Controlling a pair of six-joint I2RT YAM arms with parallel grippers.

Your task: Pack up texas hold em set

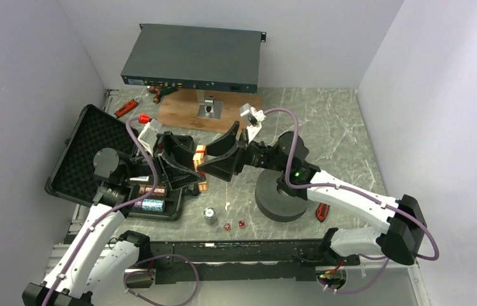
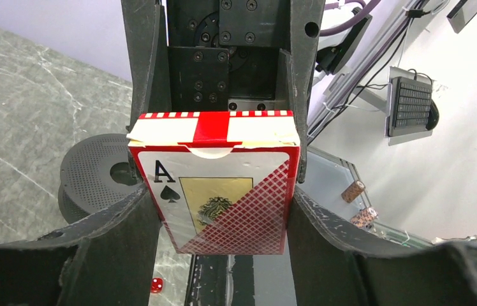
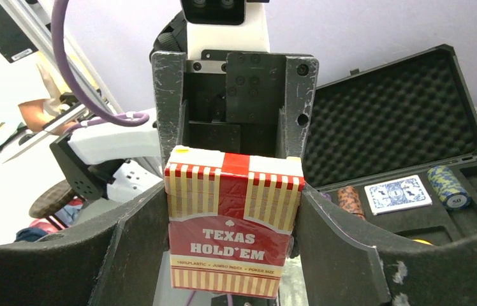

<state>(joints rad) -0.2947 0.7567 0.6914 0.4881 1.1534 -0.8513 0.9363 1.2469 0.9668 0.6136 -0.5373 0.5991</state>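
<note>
A red card deck box (image 1: 200,153) hangs above the table between my two grippers, which face each other. My left gripper (image 1: 185,167) is shut on it; its view (image 2: 218,204) shows the box's ace-of-spades face (image 2: 223,191). My right gripper (image 1: 214,159) is shut on it too; its view (image 3: 233,197) shows the "Texas Hold'em" face (image 3: 233,236). The black case (image 1: 86,159) lies open at the left, foam lid back. Its tray holds chip stacks (image 3: 349,201) and a blue deck (image 3: 398,193). Two red dice (image 1: 227,226) and a silver chip stack (image 1: 210,217) sit on the table.
A dark grey foam ring (image 1: 280,199) sits under the right arm. The flat grey rack box (image 1: 191,60) stands at the back above a wooden board (image 1: 178,111). Red tools lie at the back left (image 1: 125,108) and by the ring (image 1: 322,212).
</note>
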